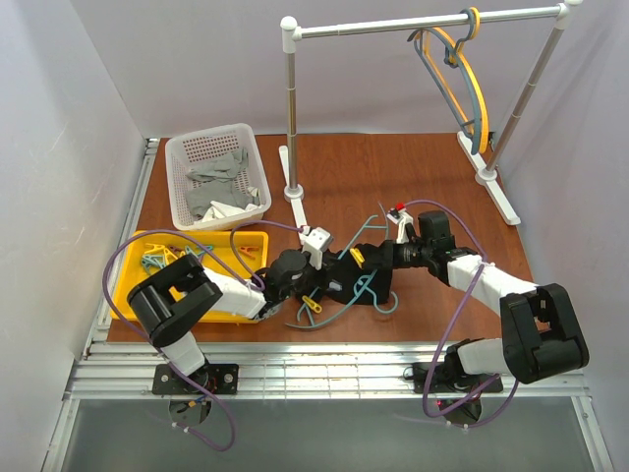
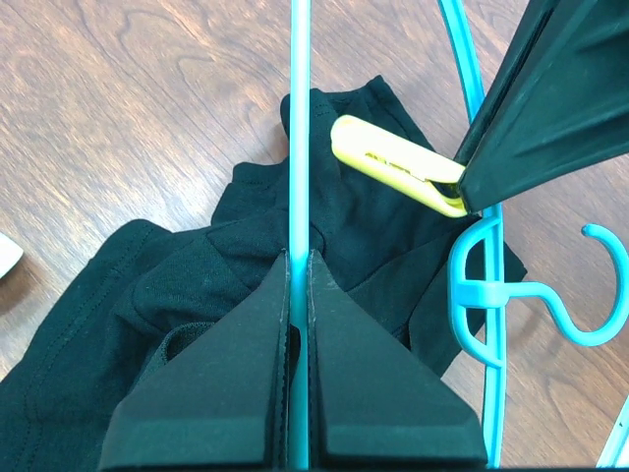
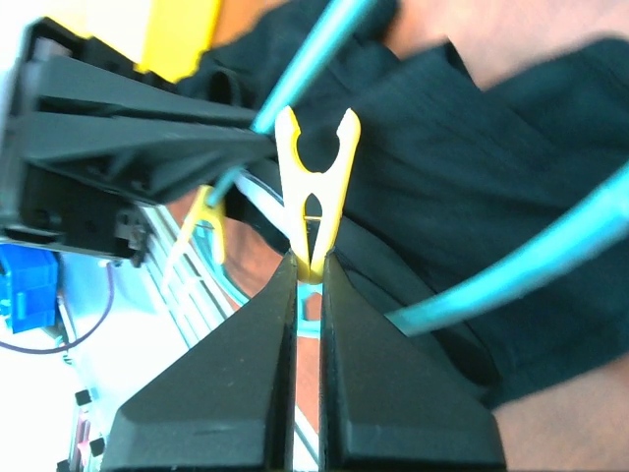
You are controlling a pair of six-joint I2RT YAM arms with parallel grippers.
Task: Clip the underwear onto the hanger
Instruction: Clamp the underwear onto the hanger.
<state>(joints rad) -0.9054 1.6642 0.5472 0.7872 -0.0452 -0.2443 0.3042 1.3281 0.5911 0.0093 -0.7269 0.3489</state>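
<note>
The black underwear [image 1: 354, 280] lies crumpled on the table's middle, under the teal hanger [image 1: 378, 295]. My left gripper [image 1: 316, 280] is shut on the hanger's straight bar [image 2: 298, 147], seen in the left wrist view over the underwear [image 2: 197, 285]. My right gripper [image 1: 366, 258] is shut on a yellow clothespin [image 3: 314, 197], holding it by its handle end with its mouth open, above the underwear [image 3: 491, 167]. The same clothespin [image 2: 393, 167] shows in the left wrist view beside the hanger's bar. Another yellow clothespin [image 1: 312, 304] sits on the hanger's left end.
A yellow tray [image 1: 133, 265] with several clothespins lies at the left. A white basket [image 1: 216, 177] with grey cloths stands behind it. A rail stand [image 1: 291, 108] at the back carries a yellow hanger [image 1: 462, 84] and a grey-blue hanger [image 1: 437, 69].
</note>
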